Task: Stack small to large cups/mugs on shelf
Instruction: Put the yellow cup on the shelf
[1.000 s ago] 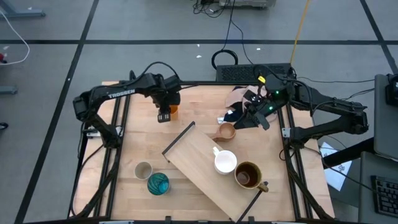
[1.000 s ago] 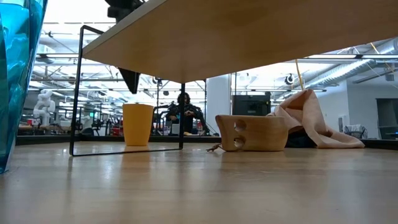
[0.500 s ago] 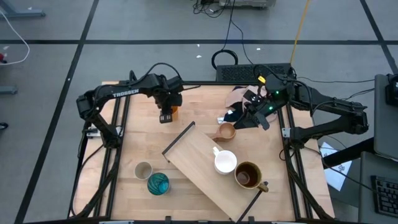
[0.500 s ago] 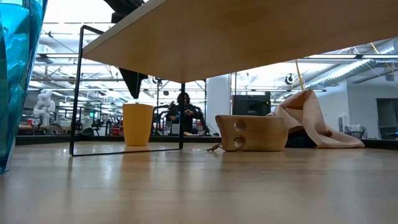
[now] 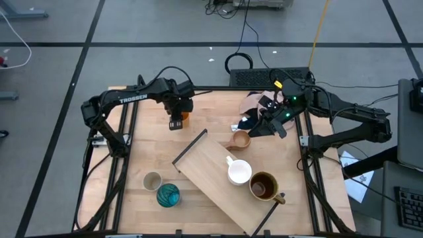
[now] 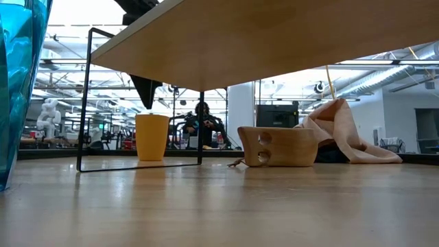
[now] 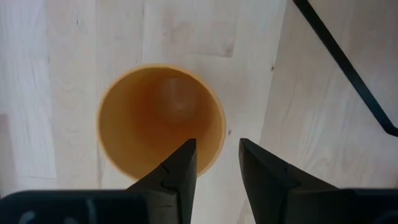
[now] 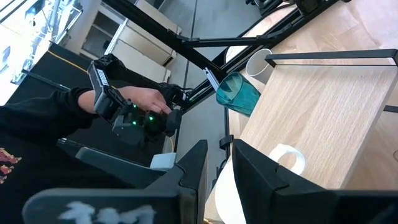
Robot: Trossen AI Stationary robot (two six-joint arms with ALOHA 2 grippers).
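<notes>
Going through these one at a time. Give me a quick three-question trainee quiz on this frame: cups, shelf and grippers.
1. True or false: the white mug stands on the shelf.
2. Which cup does the left gripper hover above? A teal cup, B orange cup, C dark brown mug.
3. Fill in: the beige-grey cup stands right beside the ____ cup on the table.

Key
1. True.
2. B: one finger is above the orange cup's opening, one above the outside of its wall.
3. Teal: the teal cup is next to it, both off the shelf.
</notes>
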